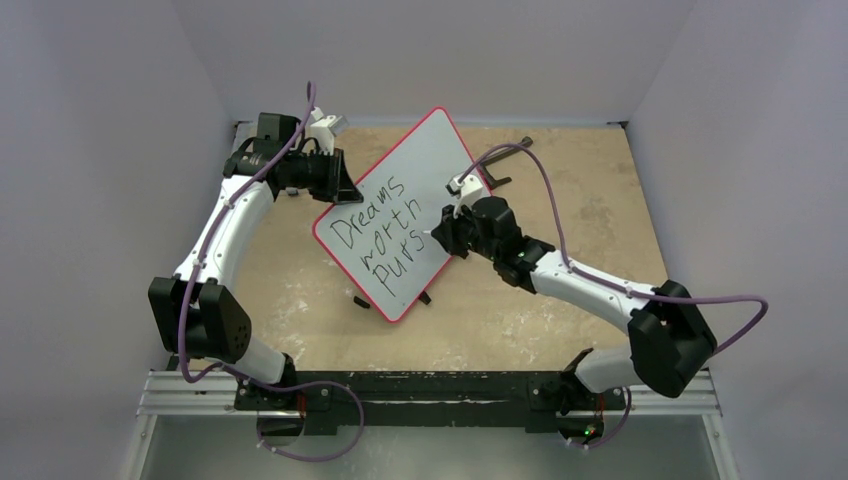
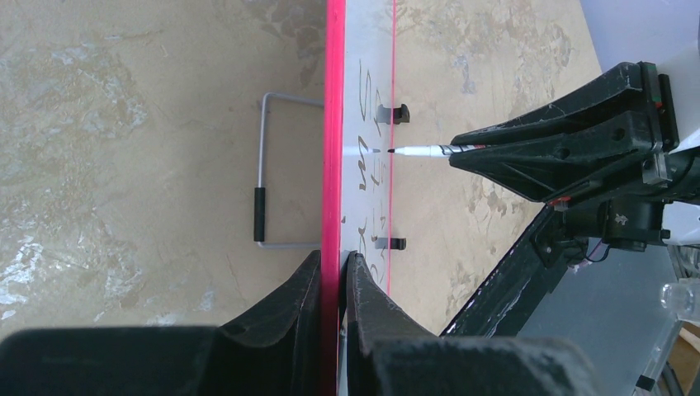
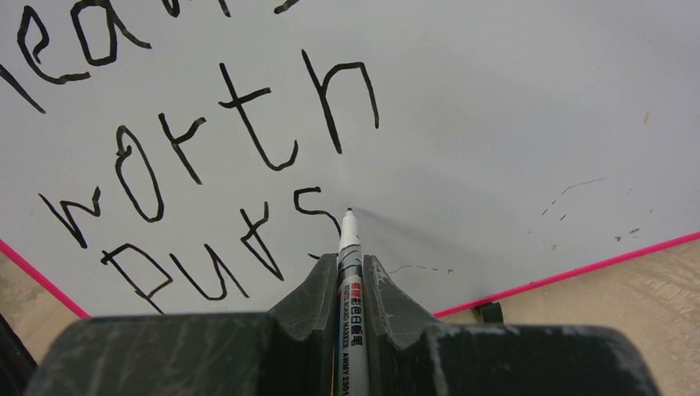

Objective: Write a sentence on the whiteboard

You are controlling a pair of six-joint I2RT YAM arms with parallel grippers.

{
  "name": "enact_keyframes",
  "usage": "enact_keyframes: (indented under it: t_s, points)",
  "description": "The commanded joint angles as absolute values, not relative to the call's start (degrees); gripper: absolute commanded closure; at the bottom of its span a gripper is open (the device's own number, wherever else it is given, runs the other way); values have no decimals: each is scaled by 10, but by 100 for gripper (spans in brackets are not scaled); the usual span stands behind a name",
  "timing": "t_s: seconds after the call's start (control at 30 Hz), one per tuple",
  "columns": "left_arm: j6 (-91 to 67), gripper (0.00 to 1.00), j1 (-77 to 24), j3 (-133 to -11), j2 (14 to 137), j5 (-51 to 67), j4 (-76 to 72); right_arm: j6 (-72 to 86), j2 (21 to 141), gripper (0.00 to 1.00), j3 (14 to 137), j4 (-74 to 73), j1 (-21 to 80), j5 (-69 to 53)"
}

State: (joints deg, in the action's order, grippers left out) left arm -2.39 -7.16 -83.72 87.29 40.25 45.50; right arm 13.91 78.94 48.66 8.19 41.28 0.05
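Red rim runs all round the whiteboard, which lies turned like a diamond in the middle of the tan counter. The sentence reads "Dreams worth purs" in black. Bare counter shows on the right and near the arms. The left hand is at the board's far left edge. The right hand is over its lower right part.

From the left wrist, the left hand is pinched shut on the red rim, one finger on each side. A wire stand sits behind the board. The marker tip is right at the board's face.

From the right wrist, the right hand is squeezed shut on the marker, its tip just right of the "s". Blank white runs from there to the red edge.
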Motion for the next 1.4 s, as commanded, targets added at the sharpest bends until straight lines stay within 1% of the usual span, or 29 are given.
enact_keyframes:
  t_s: [0.0, 0.4, 1.03, 1.37]
  points:
    - [-3, 100, -75, -851, 849, 383, 446, 143, 790, 100, 519, 114, 411, 1]
    - [-2, 100, -75, -852, 848, 383, 446, 137, 815, 100, 533, 115, 408, 1]
    - [-2, 100, -74, -852, 846, 385, 445, 154, 791, 100, 453, 113, 407, -14]
    - [-3, 100, -75, -852, 845, 384, 445, 152, 791, 100, 467, 94, 407, 16]
